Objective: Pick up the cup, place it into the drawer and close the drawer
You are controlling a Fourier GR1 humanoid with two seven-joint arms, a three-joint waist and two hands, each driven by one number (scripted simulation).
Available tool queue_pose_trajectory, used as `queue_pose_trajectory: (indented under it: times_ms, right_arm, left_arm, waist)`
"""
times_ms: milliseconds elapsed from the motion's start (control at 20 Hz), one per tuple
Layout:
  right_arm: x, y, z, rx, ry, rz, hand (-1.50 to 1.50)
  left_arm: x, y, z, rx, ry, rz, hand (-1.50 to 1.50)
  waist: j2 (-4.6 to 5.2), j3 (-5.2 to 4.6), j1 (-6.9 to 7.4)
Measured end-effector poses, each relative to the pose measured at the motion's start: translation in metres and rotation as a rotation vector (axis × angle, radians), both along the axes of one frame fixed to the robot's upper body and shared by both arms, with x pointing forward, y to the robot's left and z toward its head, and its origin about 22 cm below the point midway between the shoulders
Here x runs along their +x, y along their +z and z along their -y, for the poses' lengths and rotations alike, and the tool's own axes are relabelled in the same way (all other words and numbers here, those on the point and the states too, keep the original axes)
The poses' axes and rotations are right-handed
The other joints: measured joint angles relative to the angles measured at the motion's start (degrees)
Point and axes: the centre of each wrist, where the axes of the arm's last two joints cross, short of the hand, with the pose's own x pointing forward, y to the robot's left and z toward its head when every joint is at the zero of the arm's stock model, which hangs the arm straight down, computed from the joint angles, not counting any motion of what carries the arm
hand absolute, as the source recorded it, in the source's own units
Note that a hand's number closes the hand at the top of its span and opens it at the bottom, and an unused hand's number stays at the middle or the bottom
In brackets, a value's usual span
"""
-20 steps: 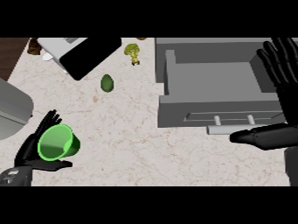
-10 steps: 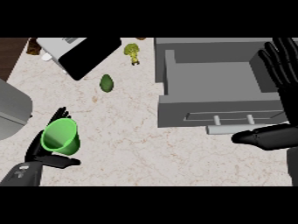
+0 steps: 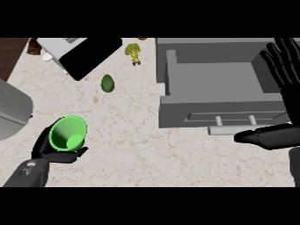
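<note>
The green cup [image 3: 68,134] sits in the left hand [image 3: 56,151]. The black fingers curl round it from below, and the cup tips so its open mouth shows. It is held above the desk [image 3: 133,145], near the lower left part of the view.

Far to the right of that hand is the grey drawer [image 3: 217,83]. It is pulled open and its inside is bare grey. The front of the drawer has a pale handle [image 3: 233,118].

The right hand [image 3: 288,70] is at the drawer's right side. Its fingers are straight and point up, so it is open and holds nothing. Its thumb [image 3: 269,137] sticks out to the left, just below the drawer front.

The desk top is pale stone with thin brown veins. Up from the left hand lies a small dark green fruit [image 3: 107,83]. Further up is a little yellow-green thing [image 3: 134,52]. Beside that is a flat black and grey board [image 3: 84,52], lying at a slant. A big round grey pot [image 3: 3,107] is just left of the cup. Dark brown wood [image 3: 3,55] shows past the desk's far left edge.
</note>
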Motion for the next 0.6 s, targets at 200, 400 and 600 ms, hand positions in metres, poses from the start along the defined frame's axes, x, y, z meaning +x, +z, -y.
queue_pose_trajectory:
  times_ms: [200, 400, 600]
  right_arm:
    - [-0.001, 0.004, 0.0, 0.003, -0.002, 0.006, -1.5]
    - [0.0, 0.007, 0.002, 0.001, -0.008, 0.004, -1.5]
    - [-0.003, 0.006, 0.005, 0.01, -0.008, 0.002, -1.5]
  left_arm:
    - [0.007, 0.003, 0.007, 0.02, 0.056, 0.089, 1.5]
    - [0.016, 0.004, 0.021, -0.042, 0.162, 0.148, 1.5]
    - [0.027, 0.004, 0.049, -0.111, 0.284, 0.205, 1.5]
  waist:
    - [-0.09, 0.03, 0.01]
    - [-0.08, 0.05, 0.15]
    - [-0.26, 0.13, 0.26]
